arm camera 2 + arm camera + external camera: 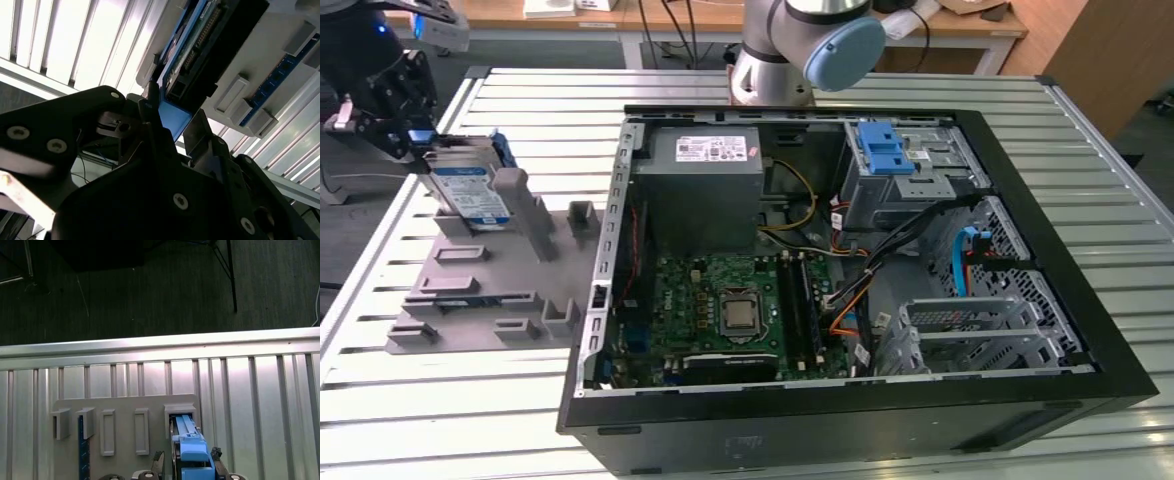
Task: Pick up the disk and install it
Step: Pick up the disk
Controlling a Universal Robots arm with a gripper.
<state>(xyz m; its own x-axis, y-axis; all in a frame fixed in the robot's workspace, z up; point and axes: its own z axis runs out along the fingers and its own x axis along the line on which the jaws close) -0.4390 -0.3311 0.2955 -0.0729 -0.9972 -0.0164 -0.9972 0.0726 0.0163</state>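
The gripper (pixel 187 459) is straddling the disk (pixel 470 190), standing on edge between the jaws in a grey slotted rack (pixel 494 290), jaws slightly apart and clamping nothing yet, so an off-centre squeeze on the blue carrier frame (pixel 175 117) is risking cocking and jamming it there

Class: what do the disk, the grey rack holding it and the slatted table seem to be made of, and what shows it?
Disk: silver metal body, by its dull sheen; blue frame looks plastic. Grey rack: matt, uniform grey, probably moulded or printed plastic. Slatted table: bright ribbed metal, likely aluminium, by its glare.
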